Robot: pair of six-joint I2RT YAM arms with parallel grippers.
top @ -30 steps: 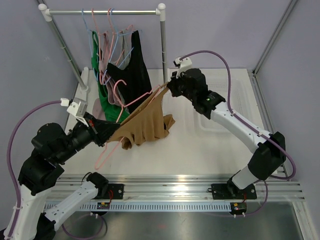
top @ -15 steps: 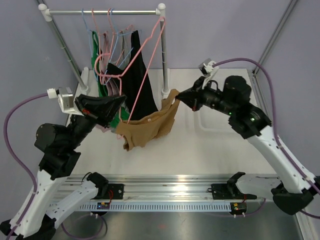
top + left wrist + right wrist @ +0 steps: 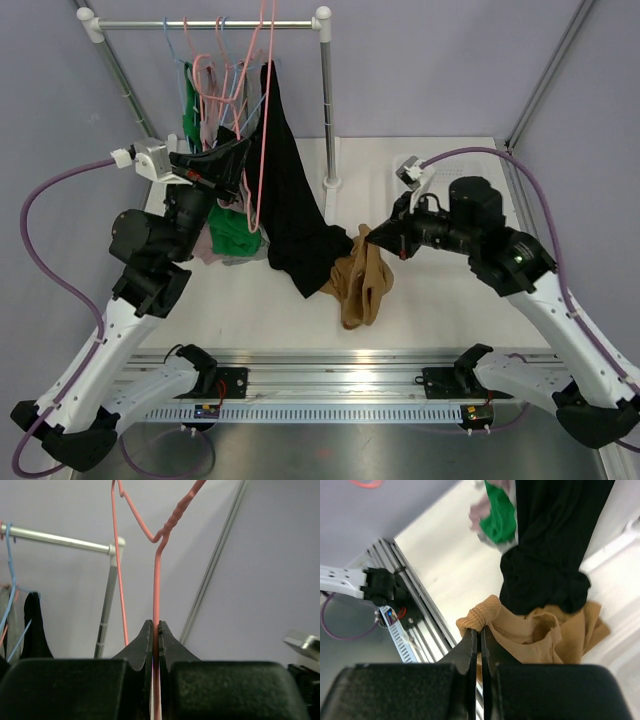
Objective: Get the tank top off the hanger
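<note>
Top (image 3: 362, 285) off hanger (image 3: 262, 110); left tool (image 3: 243, 150) clamps hanger, right tool (image 3: 372, 238) clamps top; next: lay top on surface (image 3: 440, 300)

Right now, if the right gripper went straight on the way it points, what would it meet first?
The right gripper points left, already clamping the tan tank top. Straight on, it would probably meet the hanging black garment first, though depth is uncertain.
</note>
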